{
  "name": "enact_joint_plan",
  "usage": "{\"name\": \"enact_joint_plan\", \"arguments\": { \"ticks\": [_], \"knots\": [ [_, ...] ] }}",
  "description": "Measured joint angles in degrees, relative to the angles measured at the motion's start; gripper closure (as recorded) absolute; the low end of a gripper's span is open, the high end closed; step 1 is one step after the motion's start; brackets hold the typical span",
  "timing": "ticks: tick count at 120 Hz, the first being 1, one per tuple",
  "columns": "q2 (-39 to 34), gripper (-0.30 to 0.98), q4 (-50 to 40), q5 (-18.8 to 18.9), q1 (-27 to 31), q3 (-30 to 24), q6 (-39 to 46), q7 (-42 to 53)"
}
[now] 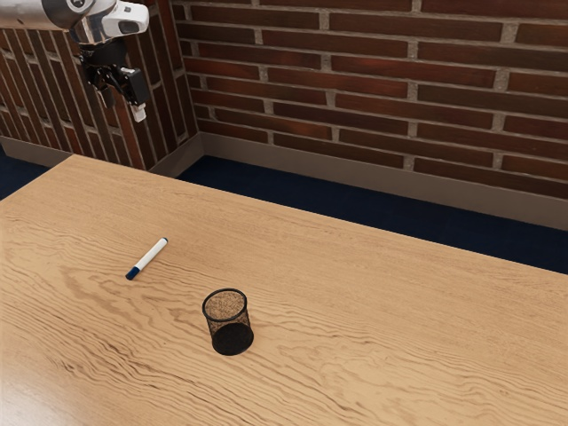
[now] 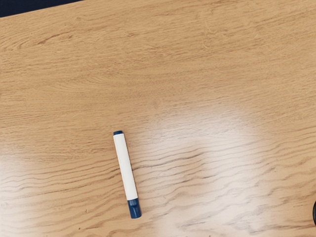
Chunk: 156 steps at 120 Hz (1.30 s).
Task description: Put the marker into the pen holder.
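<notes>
The black two-finger gripper (image 1: 124,106) hangs in the air at the upper left of the exterior view, at the end of the white and grey Franka arm (image 1: 111,25), its fingers pointing downward. The jaws stand wide apart, with a clear gap between them and nothing held. They touch neither the table nor anything on it

The white-barrelled marker (image 1: 149,256) lies flat on its side on the light wood-grain table (image 1: 399,302), outside the pen holder. Its dark blue cap (image 1: 133,273) points toward the near side of the table in the exterior view, and a small blue plug (image 1: 164,240) closes the other end. The wrist view shows the marker whole, lying alone on the grain, the cap's clip facing up

The round black wire-mesh pen holder (image 1: 229,327) stands upright on the same table, its open mouth up and its inside empty. The marker lies near it but apart, toward the exterior view's left and a little farther from that camera. Past the table are a dark blue floor (image 1: 311,209), a grey-brown baseboard (image 1: 355,182) and a red-brown brick wall (image 1: 373,71)
</notes>
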Motion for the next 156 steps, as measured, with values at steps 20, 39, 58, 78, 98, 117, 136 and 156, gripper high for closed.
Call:
{"name": "enact_joint_plan", "arguments": {
  "ticks": [20, 39, 58, 78, 98, 117, 136, 156],
  "knots": [
    [0.05, 0.02, 0.03, -0.04, 0.14, -0.01, -0.03, 0.00],
    [0.02, 0.02, 0.04, -0.03, 0.23, -0.06, -0.19, 0.01],
    [-0.18, 0.02, 0.16, -0.60, -0.97, -1.07, -0.34, 0.05],
    [3.56, 0.02, -1.38, -2.47, -3.94, -1.17, -1.69, 0.00],
    [8.77, 0.02, -8.19, -4.38, -4.36, -1.13, -0.87, 0.03],
    [8.46, 0.02, -20.03, -4.87, -4.32, -0.94, 6.86, 0.08],
    [6.02, 0.02, -31.18, -5.01, -3.47, -0.55, 18.04, 0.14],
    [6.65, 0.02, -33.85, -4.55, -1.65, 2.52, 24.54, 0.27]
  ]
}}
